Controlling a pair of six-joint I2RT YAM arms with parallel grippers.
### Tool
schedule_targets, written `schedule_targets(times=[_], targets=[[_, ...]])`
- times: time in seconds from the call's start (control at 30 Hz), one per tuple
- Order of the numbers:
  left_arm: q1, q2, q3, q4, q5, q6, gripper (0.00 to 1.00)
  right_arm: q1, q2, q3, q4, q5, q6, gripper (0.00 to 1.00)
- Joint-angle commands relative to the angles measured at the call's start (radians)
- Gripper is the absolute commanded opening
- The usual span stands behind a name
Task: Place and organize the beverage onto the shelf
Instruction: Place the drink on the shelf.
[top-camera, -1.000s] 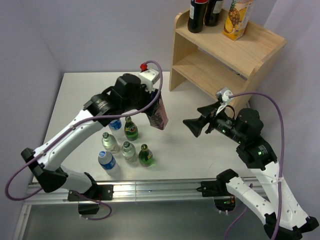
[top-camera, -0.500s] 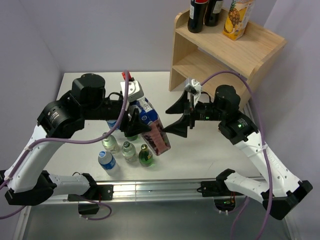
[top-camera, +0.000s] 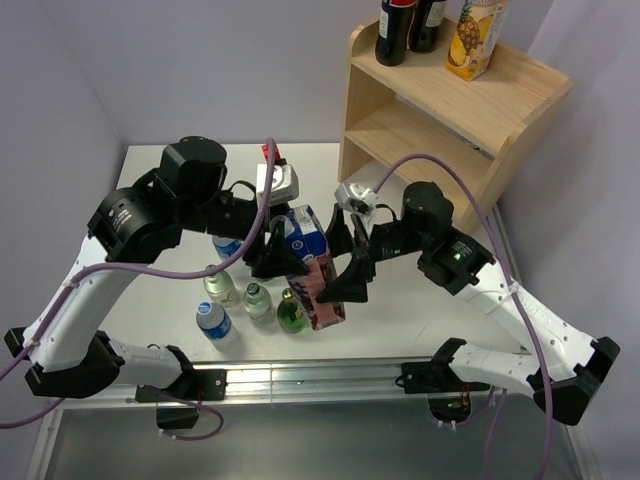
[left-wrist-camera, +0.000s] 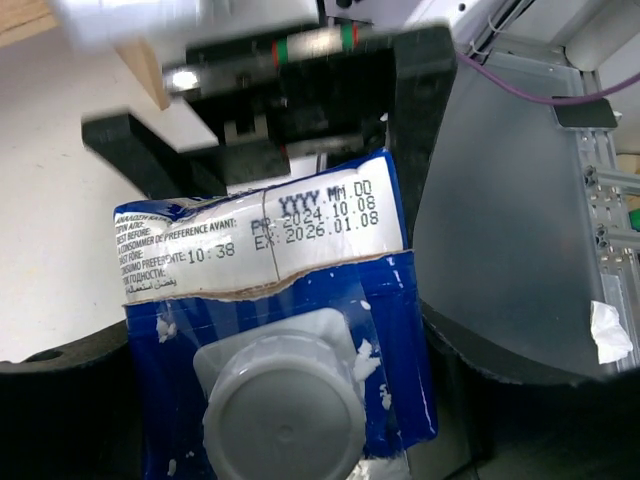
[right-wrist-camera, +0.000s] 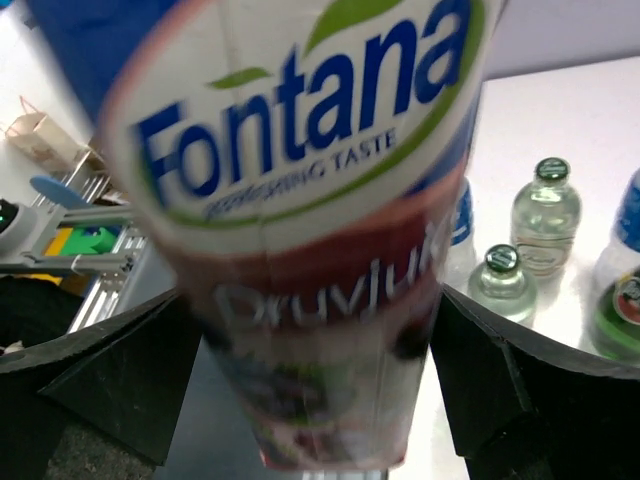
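Observation:
My left gripper (top-camera: 284, 250) is shut on the top of a blue-topped grape juice carton (top-camera: 316, 272) and holds it tilted above the table, beside the bottles. In the left wrist view the carton's blue top and grey cap (left-wrist-camera: 285, 408) fill the space between the fingers of this gripper (left-wrist-camera: 290, 400). My right gripper (top-camera: 338, 262) is open, with its fingers on either side of the carton's lower half (right-wrist-camera: 320, 330) and small gaps showing in the right wrist view (right-wrist-camera: 320, 400). The wooden shelf (top-camera: 520, 95) stands at the back right. On its top are two cola bottles (top-camera: 395, 30) and a pineapple carton (top-camera: 474, 38).
Several bottles stand on the table's front left: a water bottle (top-camera: 213, 322), clear glass bottles (top-camera: 218, 285) (top-camera: 258, 300) and a green bottle (top-camera: 291, 312). Some also show in the right wrist view (right-wrist-camera: 545, 215). The shelf's lower tier (top-camera: 415, 145) holds nothing that I can see.
My left arm lifted the tilted carton higher and moved it toward the table's front. My right gripper moved left from the right side, and its open fingers now flank the carton.

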Motion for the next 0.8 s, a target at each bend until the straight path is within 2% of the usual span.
schedule_targets(times=[0.0, 0.2, 0.3, 0.33, 0.4, 0.43, 0.5, 0.53, 0.57, 0.6, 0.63, 0.67, 0.73, 0.77], targets=[[0.002, -0.027, 0.132, 0.272, 0.117, 0.005, 0.0, 0.079, 0.016, 0.032, 0.012, 0.075, 0.009, 0.95], [0.004, -0.035, 0.119, 0.244, 0.088, 0.028, 0.0, 0.153, 0.032, 0.07, -0.058, 0.175, -0.025, 0.85], [0.004, -0.052, 0.103, 0.246, 0.064, 0.043, 0.0, 0.178, 0.063, 0.092, -0.08, 0.183, -0.025, 0.77], [0.004, -0.058, 0.09, 0.247, 0.053, 0.046, 0.0, 0.19, 0.069, 0.096, -0.081, 0.187, -0.023, 0.69], [0.004, -0.067, 0.07, 0.258, 0.016, 0.045, 0.01, 0.205, 0.083, 0.107, -0.075, 0.198, -0.016, 0.58], [0.004, -0.075, 0.063, 0.263, 0.004, 0.042, 0.04, 0.213, 0.085, 0.105, -0.046, 0.2, -0.011, 0.48], [0.004, -0.083, 0.047, 0.285, -0.016, 0.033, 0.15, 0.239, 0.08, 0.089, 0.015, 0.201, 0.026, 0.38], [0.004, -0.09, 0.04, 0.295, -0.054, 0.016, 0.21, 0.247, 0.069, 0.076, 0.107, 0.203, 0.053, 0.33], [0.002, -0.093, 0.033, 0.301, -0.074, 0.008, 0.36, 0.256, 0.063, 0.058, 0.154, 0.201, 0.113, 0.28], [0.004, -0.101, 0.005, 0.327, -0.103, -0.01, 0.45, 0.259, 0.056, 0.047, 0.204, 0.203, 0.142, 0.25], [0.002, -0.125, -0.016, 0.342, -0.158, -0.02, 0.68, 0.259, 0.042, 0.037, 0.285, 0.222, 0.171, 0.25], [0.002, -0.142, -0.044, 0.368, -0.2, -0.027, 0.82, 0.259, 0.034, 0.024, 0.311, 0.236, 0.205, 0.25], [0.004, -0.19, -0.117, 0.434, -0.318, -0.053, 0.98, 0.259, 0.02, 0.024, 0.342, 0.279, 0.205, 0.24], [0.004, -0.204, -0.134, 0.451, -0.352, -0.058, 0.99, 0.259, 0.019, 0.029, 0.342, 0.299, 0.196, 0.23]])
